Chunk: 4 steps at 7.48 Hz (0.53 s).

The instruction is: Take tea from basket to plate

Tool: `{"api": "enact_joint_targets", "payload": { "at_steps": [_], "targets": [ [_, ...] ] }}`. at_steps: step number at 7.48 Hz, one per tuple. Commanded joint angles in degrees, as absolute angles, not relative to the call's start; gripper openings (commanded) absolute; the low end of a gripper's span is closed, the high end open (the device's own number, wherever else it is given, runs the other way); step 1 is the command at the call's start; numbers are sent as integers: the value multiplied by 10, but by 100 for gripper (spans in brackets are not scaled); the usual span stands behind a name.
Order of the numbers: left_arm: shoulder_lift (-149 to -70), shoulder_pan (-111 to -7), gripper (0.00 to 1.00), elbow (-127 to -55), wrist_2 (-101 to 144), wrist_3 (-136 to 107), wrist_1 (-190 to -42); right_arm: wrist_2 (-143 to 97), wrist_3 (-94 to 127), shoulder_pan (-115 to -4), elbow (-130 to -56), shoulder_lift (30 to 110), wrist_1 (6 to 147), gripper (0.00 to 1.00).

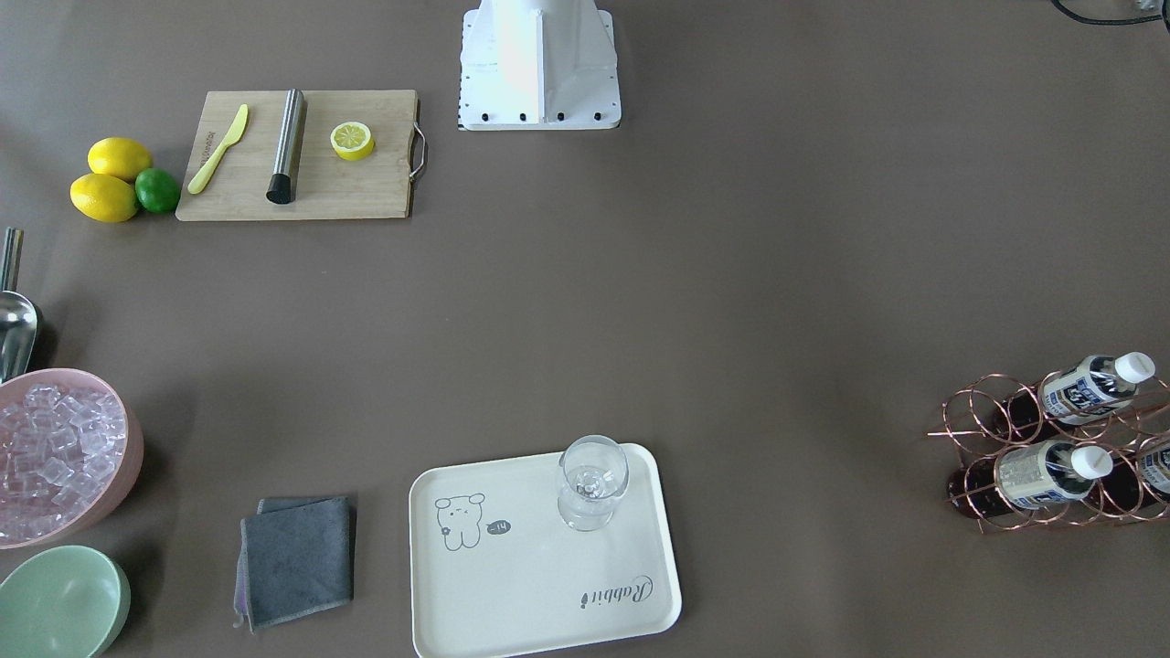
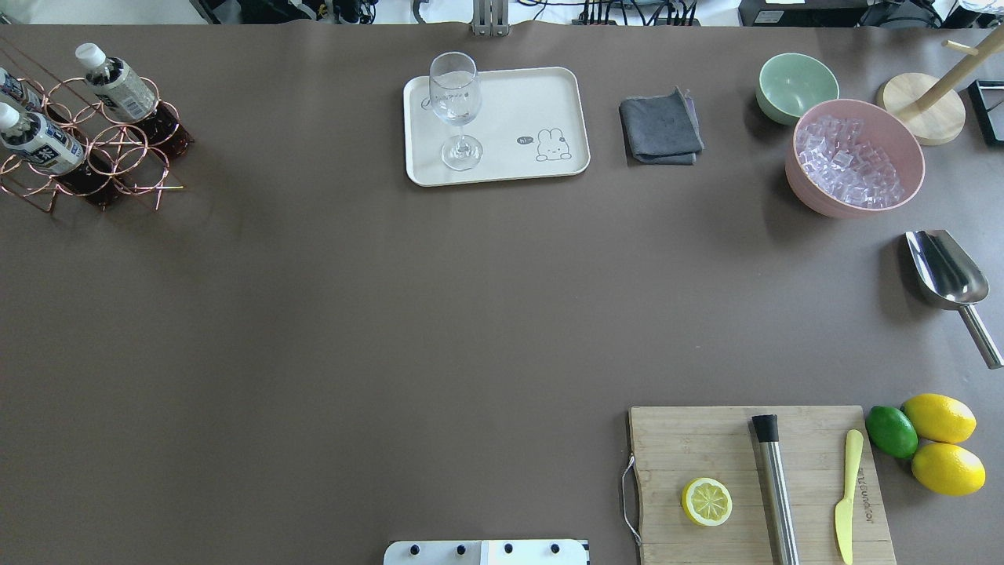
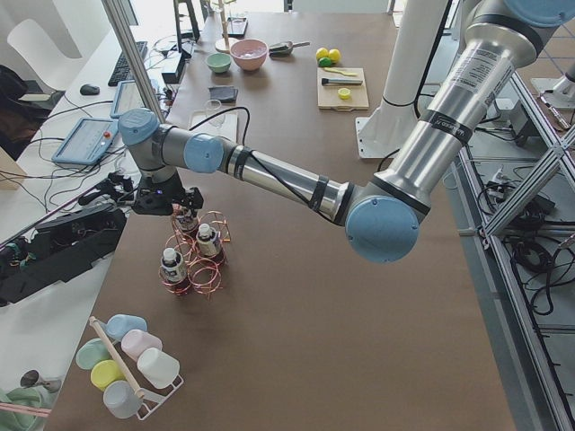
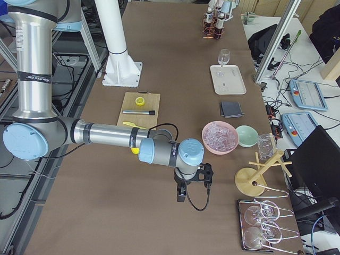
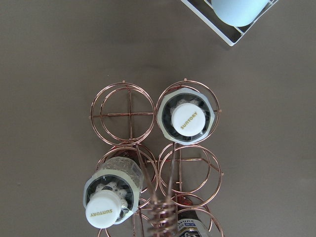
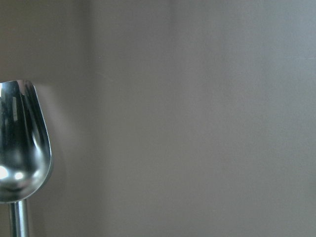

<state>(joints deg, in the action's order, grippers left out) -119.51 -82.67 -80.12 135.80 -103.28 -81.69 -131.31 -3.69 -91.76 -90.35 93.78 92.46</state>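
Tea [image 5: 187,118] is standing upright in the basket [image 5: 129,114], cap up; left gripper [image 3: 182,206] is hovering above it; right gripper [image 4: 182,195] is hanging near the table; both are open.

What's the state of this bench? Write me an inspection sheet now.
Surface: brown table cover; no spill seen.
Job's things: three tea bottles stand in the basket at the robot's left end; plate holds only a glass.
Clutter: cutting board with lemon half, steel bar and yellow knife; two lemons, lime, ice bowl, green bowl, grey cloth, scoop.
Grippers: left gripper above the basket, right gripper near the scoop; both jaws open.
Cables: black cable loops at the right wrist.
Surroundings: cup rack and glass stand on the table, teach pendants beside it.
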Motion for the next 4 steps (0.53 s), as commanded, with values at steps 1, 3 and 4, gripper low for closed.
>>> {"api": "enact_joint_targets", "payload": {
  "at_steps": [1,3,4],
  "targets": [
    [-1189,-827,51,-802,1382,-1038,-813,-1313,-37,-918,-904,938,925,100],
    [-1194,-828,0,-802,1381,-1039,-801,-1314,-38,-918,-904,938,925,100],
    [-1200,-829,0,-802,1380,-1036,-771,-1314,-38,-918,-904,938,925,100]
  ]
}}
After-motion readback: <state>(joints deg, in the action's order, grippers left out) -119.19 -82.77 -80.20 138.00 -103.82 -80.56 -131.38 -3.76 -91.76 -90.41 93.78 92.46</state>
